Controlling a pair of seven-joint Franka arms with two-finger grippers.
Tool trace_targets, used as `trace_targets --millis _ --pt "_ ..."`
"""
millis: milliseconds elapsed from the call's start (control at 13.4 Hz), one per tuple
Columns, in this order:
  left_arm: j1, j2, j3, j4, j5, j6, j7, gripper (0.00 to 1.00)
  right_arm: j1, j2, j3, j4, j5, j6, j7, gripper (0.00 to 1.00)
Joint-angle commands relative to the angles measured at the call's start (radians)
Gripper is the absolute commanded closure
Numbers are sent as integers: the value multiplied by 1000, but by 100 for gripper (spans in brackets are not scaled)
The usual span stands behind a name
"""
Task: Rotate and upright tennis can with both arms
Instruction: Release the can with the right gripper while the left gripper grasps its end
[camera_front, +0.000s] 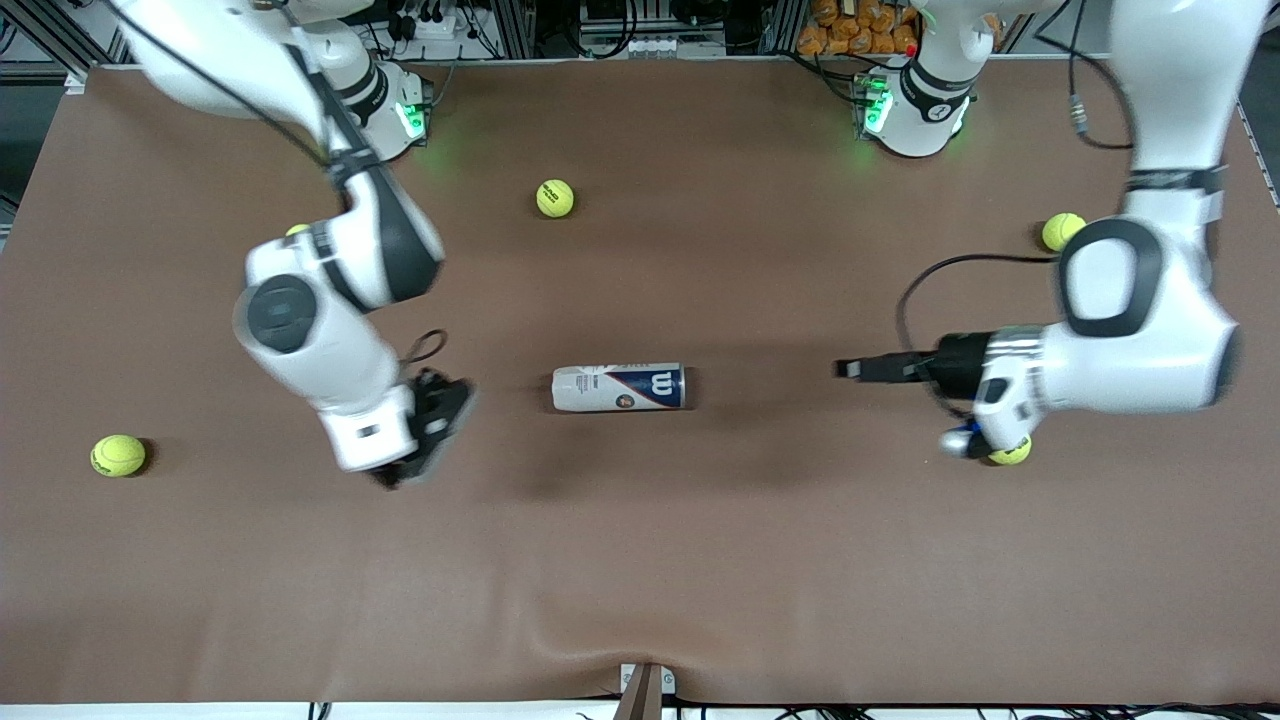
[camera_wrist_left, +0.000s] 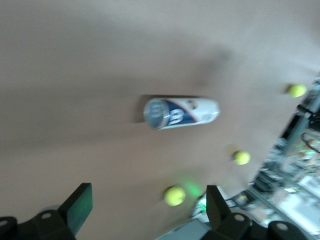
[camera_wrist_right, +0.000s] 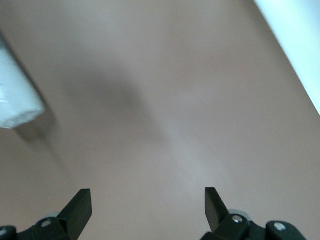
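Both claws (camera_wrist_left: 145, 205) (camera_wrist_right: 145, 205) wide apart; tennis can (camera_front: 619, 388) on its side

I count one tennis can (camera_front: 619, 388), five tennis balls (camera_front: 555, 198) on my counter (camera_front: 700, 560), and my two tools: left (camera_front: 850, 369), right (camera_front: 435, 425).

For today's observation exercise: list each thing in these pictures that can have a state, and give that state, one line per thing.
Can: lying on its side on the table, untouched.
Left gripper: open, empty, in the air toward the left arm's end of the table, pointing at the can.
Right gripper: open, empty, over bare table beside the can.
Balls: loose on the table, apart from the can.
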Motion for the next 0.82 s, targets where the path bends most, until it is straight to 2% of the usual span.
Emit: trace_targets --millis 0,74,223,372,521,745 --pt "-42 87 -5 -16 -207 74 23 0 -100 -199 17 -179 -3 -22 145 0" --pt "-71 113 -5 -22 -281 97 52 0 -129 -265 17 -223 -3 -57 209 0" --pt "-80 173 -5 -53 -439 108 159 0 -160 -358 17 -244 -3 -198 367 0" --pt "-84 234 -5 -105 -599 108 384 0 -167 -417 17 -233 -3 -321 535 0" --pt "-87 285 -5 -127 -686 108 527 0 -170 -429 17 -178 1 -431 672 0" --pt "-128 327 -5 -162 -791 108 667 5 -208 -425 14 -55 11 -550 671 0"
